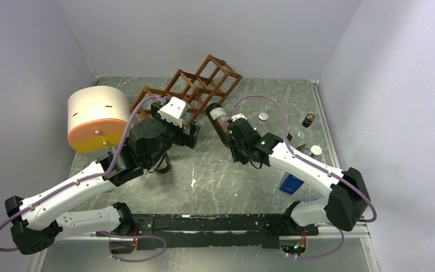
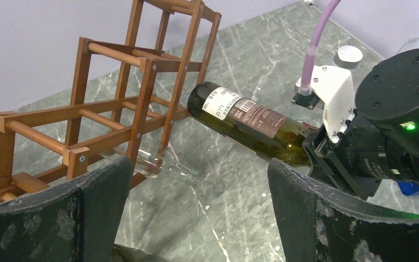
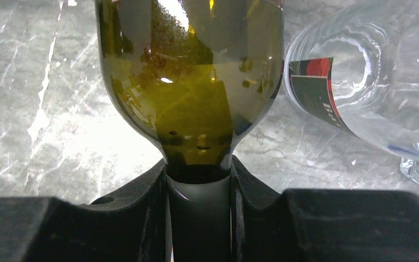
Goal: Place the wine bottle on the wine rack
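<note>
The right claw (image 3: 199, 177) is clamped on the neck of the wine bottle (image 3: 191, 71), with its black fingers (image 3: 144, 188) pressed against both sides of the glass just below the shoulder. The bottle is dark olive-green and reaches straight out ahead of this claw. It is tilted and off the table (image 1: 215, 175), base first, toward the wine rack (image 1: 195, 85).

From the left wrist, the bottle's base is just beside one of the rack's lower posts. Whether they touch cannot be told. No part of the bottle is inside a cell.

The bottle's label wraps the body in two parts. The part nearer the base is white with lines of small print, and the part nearer the claw is brown with a barcode. None of the print is large enough to read.

To the right of the right claw lies a clear bottle (image 3: 360, 82) with a dark label. The label has a red band and white lettering that is cut off and unreadable.

The left claw (image 2: 199, 169) is spread wide and holds nothing. The rack (image 2: 142, 98) stands ahead of it to the left, tipped on its stepped frame. The held bottle (image 2: 245, 123) and the right claw (image 2: 319, 153) are ahead of it to the right.

A cream-and-orange cylinder (image 1: 98, 118) sits behind the left claw (image 1: 190, 133), on its left. No writing is legible on it.
</note>
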`<state>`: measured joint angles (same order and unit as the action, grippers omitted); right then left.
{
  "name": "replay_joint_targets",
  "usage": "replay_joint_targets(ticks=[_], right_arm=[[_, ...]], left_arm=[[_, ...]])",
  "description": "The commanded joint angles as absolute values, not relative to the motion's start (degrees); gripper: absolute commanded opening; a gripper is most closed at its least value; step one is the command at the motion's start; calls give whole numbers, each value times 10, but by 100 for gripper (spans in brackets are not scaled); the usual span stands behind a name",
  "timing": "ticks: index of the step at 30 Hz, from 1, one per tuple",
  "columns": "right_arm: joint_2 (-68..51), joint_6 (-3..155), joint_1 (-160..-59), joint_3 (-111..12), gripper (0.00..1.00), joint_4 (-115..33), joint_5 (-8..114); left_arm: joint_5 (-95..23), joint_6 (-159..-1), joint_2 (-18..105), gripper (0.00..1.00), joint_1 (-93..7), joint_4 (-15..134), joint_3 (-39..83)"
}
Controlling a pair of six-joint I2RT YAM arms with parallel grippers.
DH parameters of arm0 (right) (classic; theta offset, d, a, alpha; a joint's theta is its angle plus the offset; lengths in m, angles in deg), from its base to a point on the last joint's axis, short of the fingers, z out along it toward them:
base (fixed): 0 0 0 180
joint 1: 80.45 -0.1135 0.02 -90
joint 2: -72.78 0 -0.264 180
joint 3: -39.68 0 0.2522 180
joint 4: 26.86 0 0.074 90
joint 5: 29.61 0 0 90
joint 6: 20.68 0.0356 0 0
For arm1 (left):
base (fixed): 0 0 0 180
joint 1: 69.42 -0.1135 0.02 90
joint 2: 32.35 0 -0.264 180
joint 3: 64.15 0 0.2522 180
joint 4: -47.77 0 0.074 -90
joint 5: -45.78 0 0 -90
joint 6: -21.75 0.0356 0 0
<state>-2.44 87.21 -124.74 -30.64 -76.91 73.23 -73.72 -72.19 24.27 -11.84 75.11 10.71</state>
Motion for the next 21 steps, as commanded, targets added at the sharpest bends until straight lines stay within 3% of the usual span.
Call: replay_joint_targets(ticks=[1, 21], right_arm=[[-49, 889, -1245, -328, 0, -670, 781], [-165, 920, -1245, -375, 0, -607, 818]], left_arm=[[-755, -725, 240, 98, -116, 761, 109], [-758, -730, 197, 98, -116, 786, 89]])
